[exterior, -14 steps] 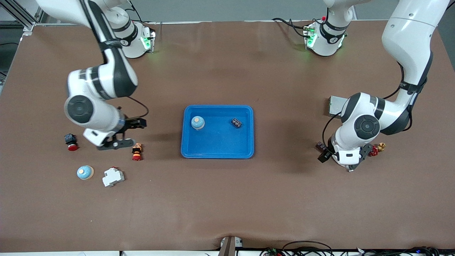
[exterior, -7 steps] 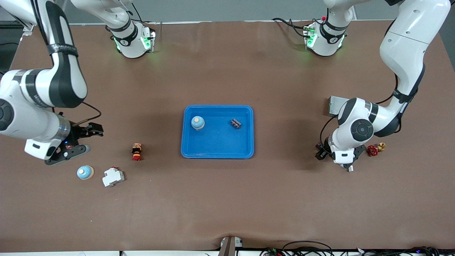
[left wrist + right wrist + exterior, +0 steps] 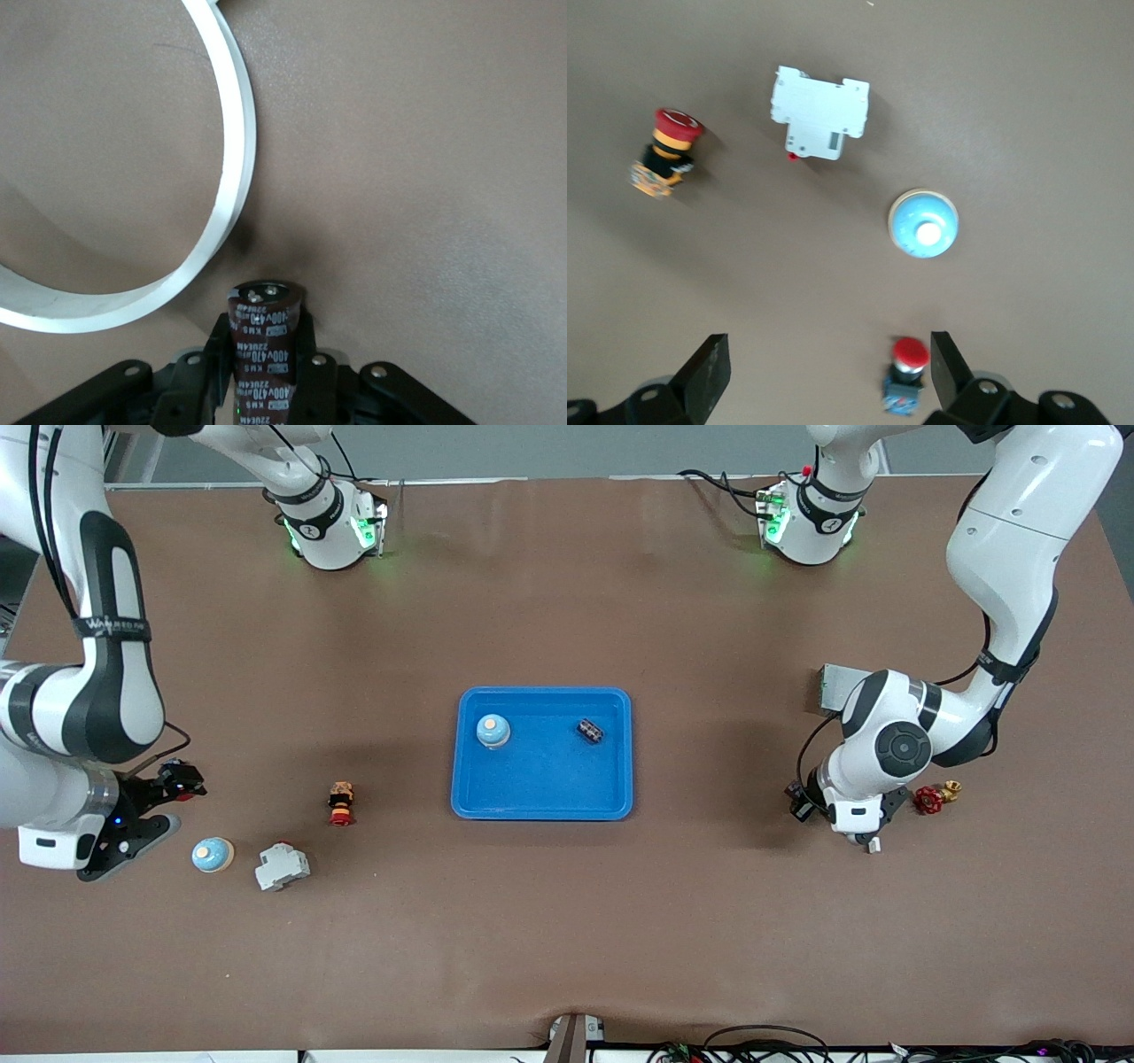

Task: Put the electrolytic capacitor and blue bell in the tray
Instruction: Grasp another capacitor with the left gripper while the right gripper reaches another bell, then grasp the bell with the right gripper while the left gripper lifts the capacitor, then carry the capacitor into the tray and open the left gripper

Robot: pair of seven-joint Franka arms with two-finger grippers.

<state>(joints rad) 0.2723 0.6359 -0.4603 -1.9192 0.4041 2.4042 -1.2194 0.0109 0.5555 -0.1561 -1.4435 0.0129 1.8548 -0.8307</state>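
One capacitor (image 3: 264,354), printed "400V 470", clamped.

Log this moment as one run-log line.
left gripper: shut on capacitor, by metal ring | right gripper: open, over red button | tray: holds blue bell

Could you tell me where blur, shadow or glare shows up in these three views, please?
Right wrist view: the emergency-stop button is smeared by motion. Left wrist view: the capacitor in the left gripper casts a dark shadow. Front view: soft shadows beside the tray; green lights glow at both bases.
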